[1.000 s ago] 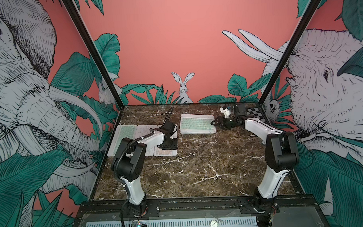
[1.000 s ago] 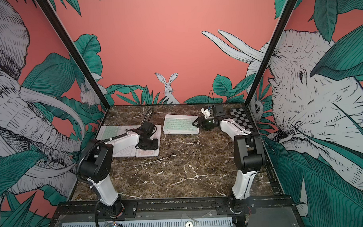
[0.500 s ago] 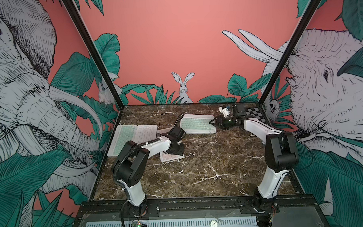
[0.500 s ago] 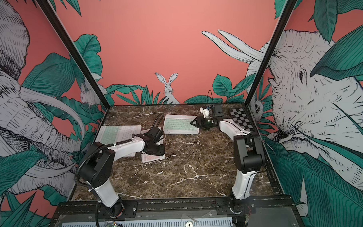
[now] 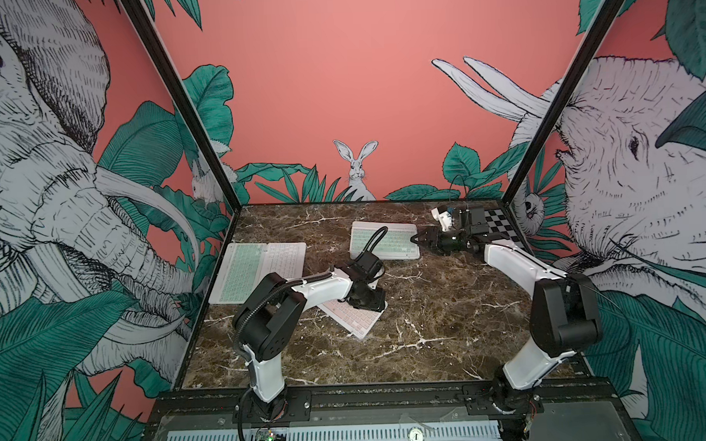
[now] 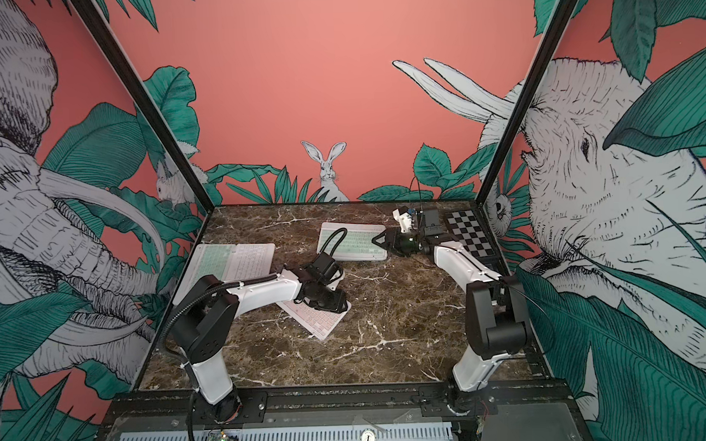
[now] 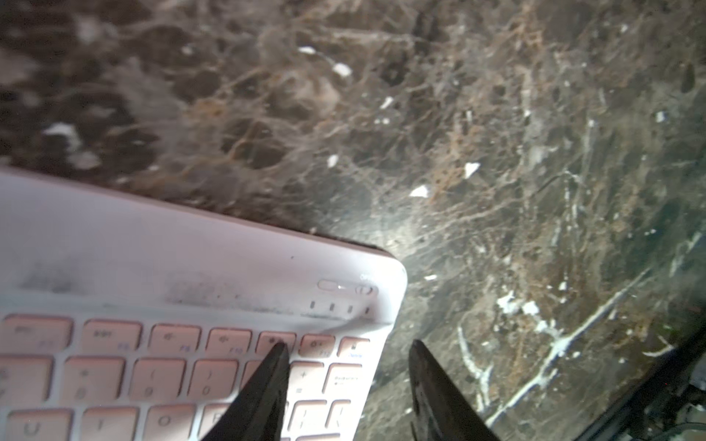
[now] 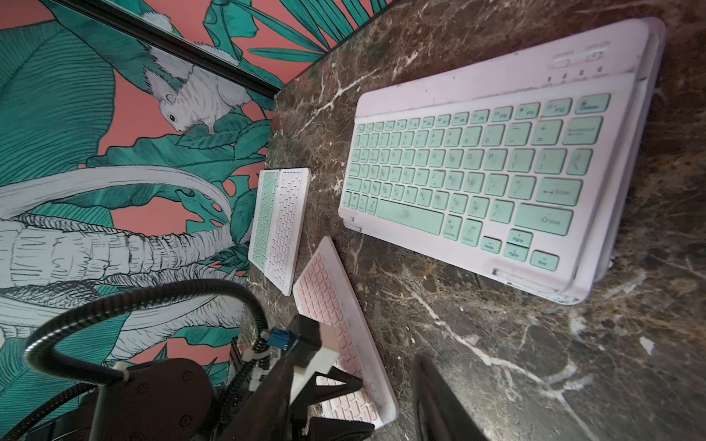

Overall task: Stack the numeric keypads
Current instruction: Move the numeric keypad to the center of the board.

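Over the last second the left gripper (image 7: 349, 345), half open over the pink keypad (image 5: 348, 316), has moved it away from the pair at 9 o'clock and swung it askew near the table's (image 5: 447, 307) centre. Five keypads show: one pink, one mint keypad (image 5: 240, 270) touching one white keypad (image 5: 284, 260) at 9 o'clock, and a second mint keypad (image 5: 388, 240) at 12 o'clock lying on a fifth keypad (image 8: 655, 49), its keys hidden. The right gripper (image 5: 416, 239), fingers apart and empty, sits at 1 o'clock just beside that stack, with one checkered board (image 5: 499, 226) at 2 o'clock.

White arms (image 5: 325, 289), black joints (image 5: 564, 315), ribbed cable (image 8: 191, 284)
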`<state>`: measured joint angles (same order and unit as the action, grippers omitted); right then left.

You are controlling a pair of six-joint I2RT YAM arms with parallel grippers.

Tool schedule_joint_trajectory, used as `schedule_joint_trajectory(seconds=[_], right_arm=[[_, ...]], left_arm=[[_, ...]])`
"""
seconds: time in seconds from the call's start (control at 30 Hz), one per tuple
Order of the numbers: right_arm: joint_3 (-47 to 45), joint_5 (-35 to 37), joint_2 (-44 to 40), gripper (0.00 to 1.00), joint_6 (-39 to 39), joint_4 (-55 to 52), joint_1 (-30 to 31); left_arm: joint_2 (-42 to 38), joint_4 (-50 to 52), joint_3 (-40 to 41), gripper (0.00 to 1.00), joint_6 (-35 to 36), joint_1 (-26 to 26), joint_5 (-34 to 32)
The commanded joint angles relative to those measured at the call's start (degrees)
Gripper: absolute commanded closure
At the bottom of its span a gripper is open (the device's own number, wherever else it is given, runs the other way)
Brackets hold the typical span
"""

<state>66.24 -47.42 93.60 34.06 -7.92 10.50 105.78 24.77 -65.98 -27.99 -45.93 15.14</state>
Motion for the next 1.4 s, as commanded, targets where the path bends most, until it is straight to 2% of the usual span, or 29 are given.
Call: schedule_joint_trajectory(seconds=[0.0,0.23,0.43,0.63,0.77,0.87,1.13,1.37], right_arm=[[-1.8,-0.6,-4.9,0.5,1.0,2.8,0.3],[0.3,1.1,-8.2,0.5,-1.0,-1.7,0.3],[-1.0,4.1,-11.6,0.5,-1.0,-3.7,0.3],[-5.0,9.1,-17.0,0.5,-3.5,-7.9,1.4],[-7.8,16.0,-18.3,0.5,-8.4,-13.6,5.3],[-10.0,17.5,-17.1,0.5,-9.4,-16.0,7.9],[-15.2,20.5,-13.5,0.49,-8.2,-16.2,13.1],[-17.4,23.1,-11.2,0.48,-6.3,-15.7,16.2]], left_arm=[[4.8,-0.3,-2.0,0.47,-2.7,-1.9,5.4],[9.1,-2.1,-11.0,0.47,-2.8,-2.7,4.3],[4.0,-0.9,-13.1,0.47,-2.7,-1.7,0.1],[-8.2,-1.6,-4.1,0.47,-4.7,5.3,0.0],[-15.7,2.6,3.0,0.46,-2.6,11.7,-2.1],[-19.0,5.4,7.1,0.45,-1.6,14.2,-3.0],[-21.0,8.0,14.2,0.46,-1.8,15.1,-2.2],[-20.4,9.9,16.0,0.46,-1.0,15.1,-1.2]])
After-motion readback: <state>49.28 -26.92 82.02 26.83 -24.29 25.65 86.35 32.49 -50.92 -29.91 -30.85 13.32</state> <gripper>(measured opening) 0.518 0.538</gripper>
